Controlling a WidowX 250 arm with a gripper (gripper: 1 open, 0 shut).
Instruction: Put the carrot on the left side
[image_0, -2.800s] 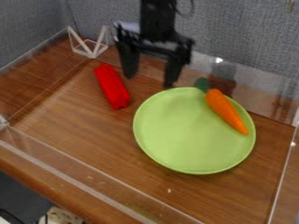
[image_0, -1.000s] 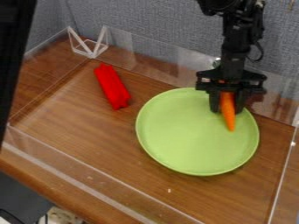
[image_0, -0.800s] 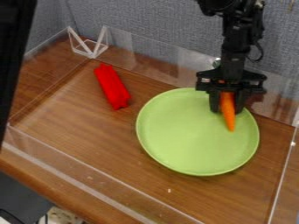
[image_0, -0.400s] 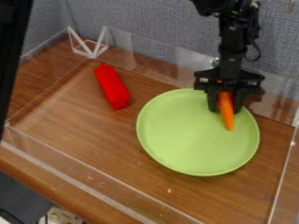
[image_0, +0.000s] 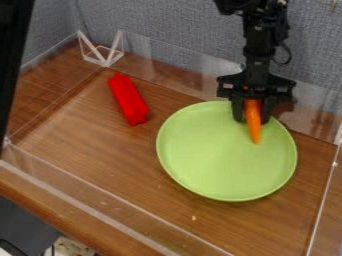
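One small carrot (image_0: 254, 121) is all I have to move, and I judge it an easy load: a light, stiff toy with a smooth skin that may slip, and a taper that makes a pinch near the tip unreliable. The thick upper half, just below the green stub, looks like the safest place to hold it, and that is about where I have it. It hangs point-down over the green plate (image_0: 201, 175), toward the plate's 2 o'clock edge; whether the tip rests on the plate or clears it, I cannot tell from this angle.

My claw (image_0: 255, 102) points straight down with its two dark fingers about half parted, closed against the carrot's upper part on either side. It touches nothing else that I can see.

Over at 10 o'clock from the plate lies the red block (image_0: 128, 98) on the wooden bench (image_0: 74, 120), well apart from the claw. A sideways jolt could twist the carrot loose, so I would travel gently.
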